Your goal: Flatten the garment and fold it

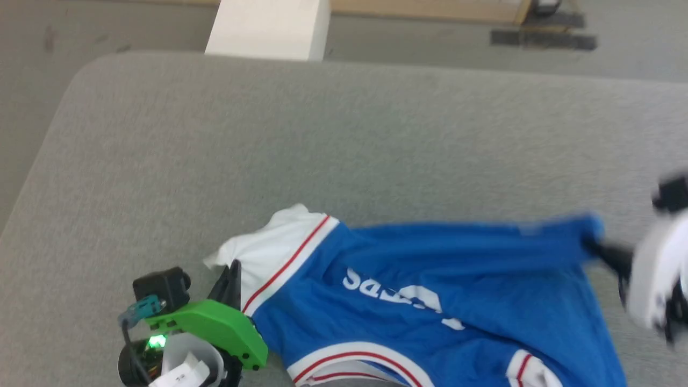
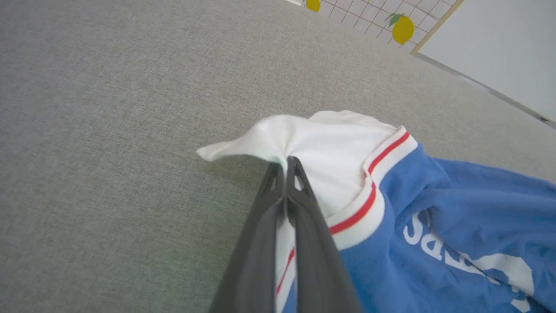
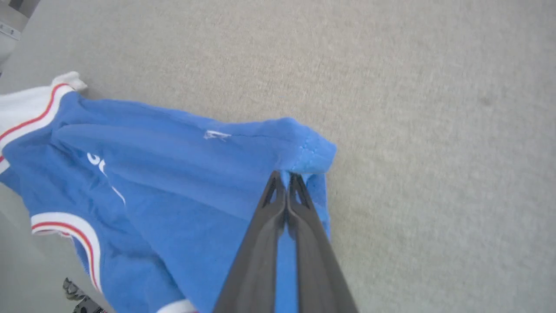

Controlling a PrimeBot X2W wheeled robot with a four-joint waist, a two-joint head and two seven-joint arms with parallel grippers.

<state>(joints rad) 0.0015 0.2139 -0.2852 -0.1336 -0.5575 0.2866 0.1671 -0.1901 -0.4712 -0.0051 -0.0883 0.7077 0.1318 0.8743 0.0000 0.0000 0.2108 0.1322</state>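
Observation:
The garment (image 1: 430,279) is a royal-blue jersey shirt with white lettering, a white sleeve and red-striped trim, stretched across the near part of the grey table (image 1: 269,134). My left gripper (image 1: 232,271) is shut on the white sleeve at the shirt's left end; the left wrist view shows its fingers (image 2: 299,204) pinched on the white cloth of the garment (image 2: 456,208). My right gripper (image 1: 594,246), blurred, is shut on the blue hem corner at the right. In the right wrist view the gripper (image 3: 285,178) clamps the blue corner of the garment (image 3: 173,174).
The grey fabric-covered table stretches far behind and to both sides of the shirt. A white block (image 1: 269,27) stands beyond the table's far edge. Floor and a wooden board lie past it. A lemon-patterned wall (image 2: 402,28) is visible in the left wrist view.

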